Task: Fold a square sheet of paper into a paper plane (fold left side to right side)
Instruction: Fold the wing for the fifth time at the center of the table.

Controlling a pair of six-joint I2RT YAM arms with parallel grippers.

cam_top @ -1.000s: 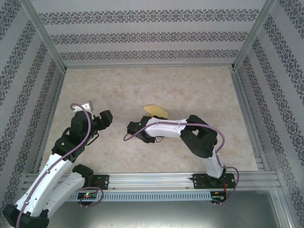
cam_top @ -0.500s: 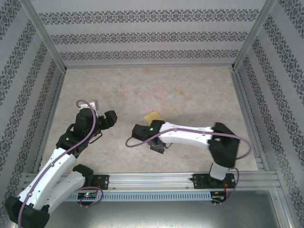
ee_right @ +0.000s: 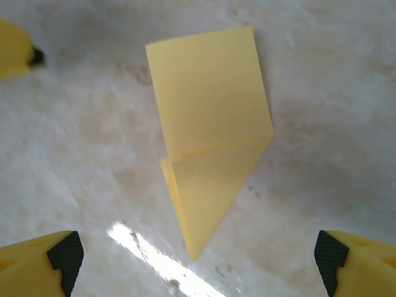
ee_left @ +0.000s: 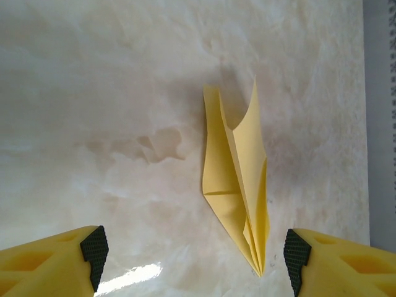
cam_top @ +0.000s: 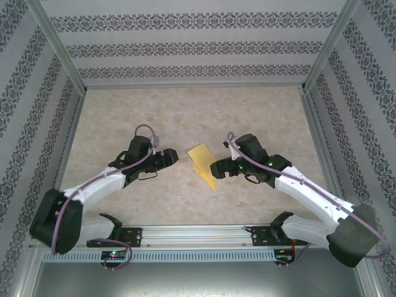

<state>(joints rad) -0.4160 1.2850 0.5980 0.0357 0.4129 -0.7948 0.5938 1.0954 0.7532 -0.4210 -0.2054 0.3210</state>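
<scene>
Plane (cam_top: 203, 164): yellow, folded, flat on table (cam_top: 185, 111) near centre. Blunt end toward far wall, point toward arm bases; upper flap edge lifted off surface.
Left gripper (cam_top: 171, 158): just left of plane, not touching; jaws spread, empty.
Right gripper (cam_top: 215, 169): just right of plane, not touching; jaws spread wide, empty.
Open tabletop from plane's blunt edge to far rail (cam_top: 192, 86); free margins toward both side walls.

A pale beige, marbled table (cam_top: 185, 111) carries the yellow paper plane (cam_top: 203, 162) lying straight on its top, the plane's sharp tip toward the near edge, its wide blunt end toward the far wall, one flap lifting slightly, with marbled surface spreading around the plane.
</scene>
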